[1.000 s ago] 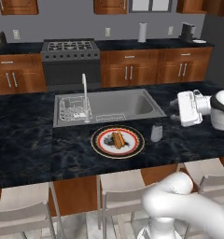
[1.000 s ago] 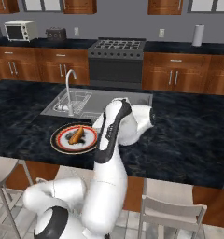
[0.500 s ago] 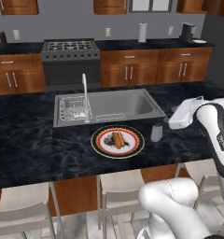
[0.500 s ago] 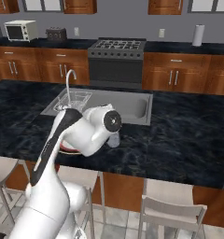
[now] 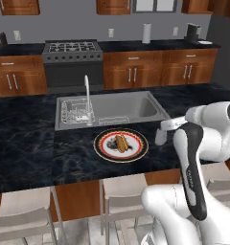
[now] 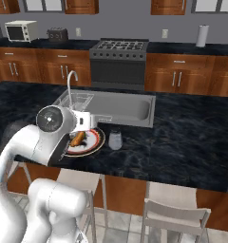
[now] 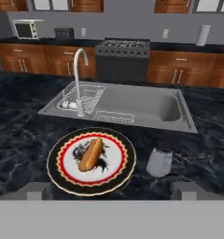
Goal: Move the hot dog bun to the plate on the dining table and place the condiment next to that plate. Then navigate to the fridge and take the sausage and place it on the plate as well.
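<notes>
Small tan-orange hot dog bun lying slantwise on the white centre of the round plate with scalloped red-and-black rim — set on the glossy black marbled dining table. Just right of the plate, upright, a small greyish cylindrical condiment bottle. Behind both, an inset brushed-steel sink. Two-finger gripper spread wide, grasping nothing — pulled back above the table's near edge.

bun on plate | condiment upright just beside plate
</notes>
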